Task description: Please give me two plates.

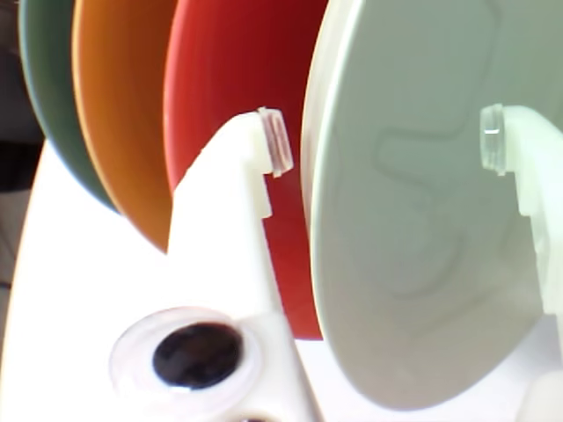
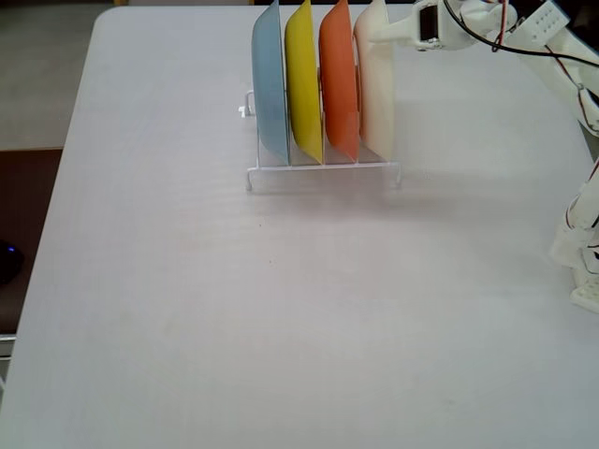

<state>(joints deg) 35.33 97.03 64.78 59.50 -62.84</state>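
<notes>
Four plates stand on edge in a white wire rack (image 2: 323,170). The cream-white plate (image 2: 376,89) is the rightmost in the fixed view, and the orange plate (image 2: 339,79) is beside it. In the wrist view the cream-white plate (image 1: 413,264) fills the right side, and the orange plate (image 1: 229,70) looks red behind it. My gripper (image 1: 384,141) is open and straddles the cream plate's upper rim. One fingertip (image 1: 274,141) sits in the gap between the two plates, and the other (image 1: 494,139) is on the far side. In the fixed view the gripper (image 2: 374,30) reaches in from the right.
A yellow plate (image 2: 303,79) and a light blue plate (image 2: 270,79) fill the rack's left slots. The arm's base (image 2: 585,253) stands at the right edge of the white table (image 2: 234,309). The rack sits near the table's far edge.
</notes>
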